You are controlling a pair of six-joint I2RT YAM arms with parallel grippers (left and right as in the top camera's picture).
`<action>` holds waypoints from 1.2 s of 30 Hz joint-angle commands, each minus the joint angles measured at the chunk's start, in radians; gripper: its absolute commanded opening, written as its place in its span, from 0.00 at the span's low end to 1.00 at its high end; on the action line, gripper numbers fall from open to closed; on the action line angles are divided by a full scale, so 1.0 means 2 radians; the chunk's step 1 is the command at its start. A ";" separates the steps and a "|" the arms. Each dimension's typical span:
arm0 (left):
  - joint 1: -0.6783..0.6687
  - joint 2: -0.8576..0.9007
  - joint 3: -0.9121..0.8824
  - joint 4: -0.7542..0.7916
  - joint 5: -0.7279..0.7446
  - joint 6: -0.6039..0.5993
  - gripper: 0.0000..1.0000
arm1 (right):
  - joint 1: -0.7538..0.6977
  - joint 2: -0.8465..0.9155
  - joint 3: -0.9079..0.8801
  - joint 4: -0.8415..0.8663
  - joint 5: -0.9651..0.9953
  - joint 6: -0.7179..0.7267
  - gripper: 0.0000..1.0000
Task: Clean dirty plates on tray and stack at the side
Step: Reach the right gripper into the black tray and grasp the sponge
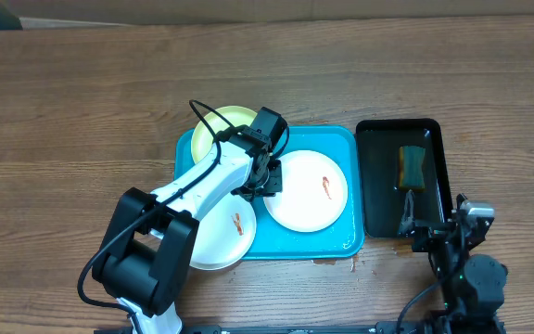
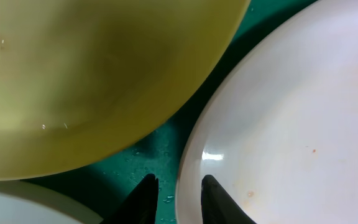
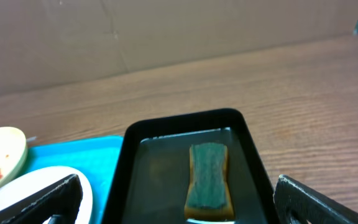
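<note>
On the turquoise tray [image 1: 350,141] lies a white plate [image 1: 309,190] with an orange smear. My left gripper [image 1: 270,179] sits at its left rim. In the left wrist view this plate [image 2: 291,112] fills the right side, and the gripper [image 2: 178,183] has narrow jaws partly open across its rim, one finger over the wet tray [image 2: 135,168] and one over the plate. A pale yellow-green plate [image 1: 216,130] [image 2: 92,81] lies at the tray's back left. A second smeared white plate [image 1: 221,232] overhangs the front left corner. My right gripper [image 3: 179,199] stands wide open and holds nothing.
A narrow black tray [image 1: 371,186] [image 3: 160,162] stands right of the turquoise one, holding a green-topped sponge [image 1: 412,167] [image 3: 209,180] in shallow water. The right gripper moves above its front end. Bare wooden table [image 1: 82,102] surrounds both trays.
</note>
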 commanded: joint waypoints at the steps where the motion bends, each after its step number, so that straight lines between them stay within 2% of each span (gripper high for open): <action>1: -0.004 0.006 -0.007 0.005 -0.009 -0.008 0.26 | 0.001 0.049 0.092 -0.025 0.000 0.031 1.00; 5: -0.004 0.006 -0.007 0.010 -0.009 -0.008 0.25 | 0.001 0.157 0.216 -0.096 0.000 0.031 1.00; 10: -0.004 0.006 -0.007 0.008 -0.009 -0.008 0.21 | 0.001 0.326 0.374 -0.229 -0.003 0.027 1.00; 13: -0.004 0.006 -0.007 0.009 -0.009 -0.014 0.14 | 0.001 0.414 0.448 -0.315 -0.010 0.028 1.00; 16: -0.004 0.006 -0.007 0.011 -0.009 -0.014 0.14 | 0.001 0.497 0.513 -0.399 -0.050 0.027 1.00; 18: -0.004 0.006 -0.007 0.012 -0.009 -0.014 0.15 | 0.001 0.534 0.536 -0.425 -0.067 0.028 1.00; 21: -0.004 0.006 -0.007 0.015 -0.009 -0.015 0.15 | 0.001 0.577 0.539 -0.429 -0.075 0.042 0.82; 23: -0.006 0.006 -0.007 0.016 -0.009 -0.015 0.15 | 0.001 0.603 0.538 -0.429 -0.074 0.049 0.75; 33: -0.019 0.007 -0.007 0.019 -0.023 -0.017 0.16 | 0.005 0.695 0.537 -0.407 -0.040 0.054 0.77; 36: -0.020 0.007 -0.007 0.019 -0.024 -0.017 0.17 | 0.005 0.718 0.532 -0.384 -0.037 0.054 0.82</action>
